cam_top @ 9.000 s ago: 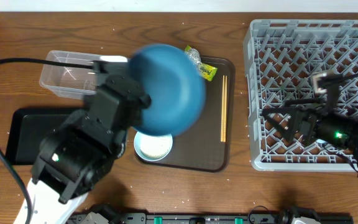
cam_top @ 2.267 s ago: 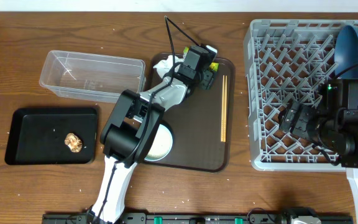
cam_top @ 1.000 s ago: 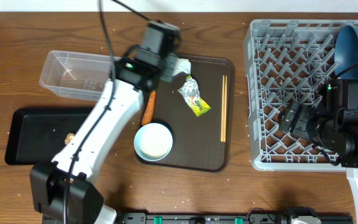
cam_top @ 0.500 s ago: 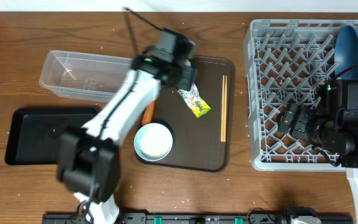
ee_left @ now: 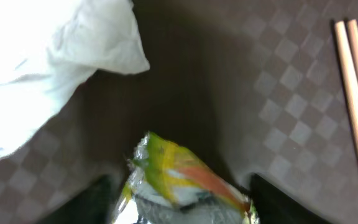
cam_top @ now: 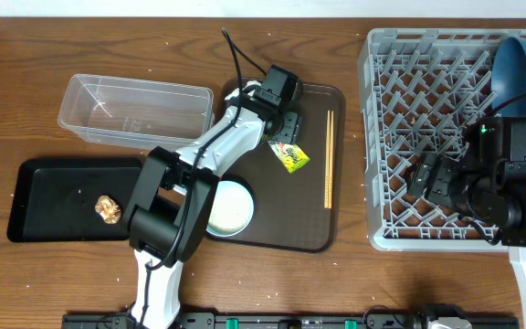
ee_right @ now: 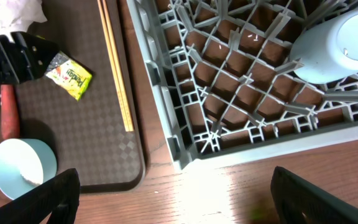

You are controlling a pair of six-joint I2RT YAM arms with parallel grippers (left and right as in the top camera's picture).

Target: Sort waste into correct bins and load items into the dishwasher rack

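Now L arm stretched fwd over tray, L gripper spread wide astride wrapper.

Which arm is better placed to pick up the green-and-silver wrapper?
Left. The left gripper, open, straddles the wrapper on the brown tray; the right gripper sits over the dishwasher rack, away from it.

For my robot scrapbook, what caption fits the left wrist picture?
Left pincer around a green-and-silver wrapper on the brown tray, white tissue and chopsticks nearby.
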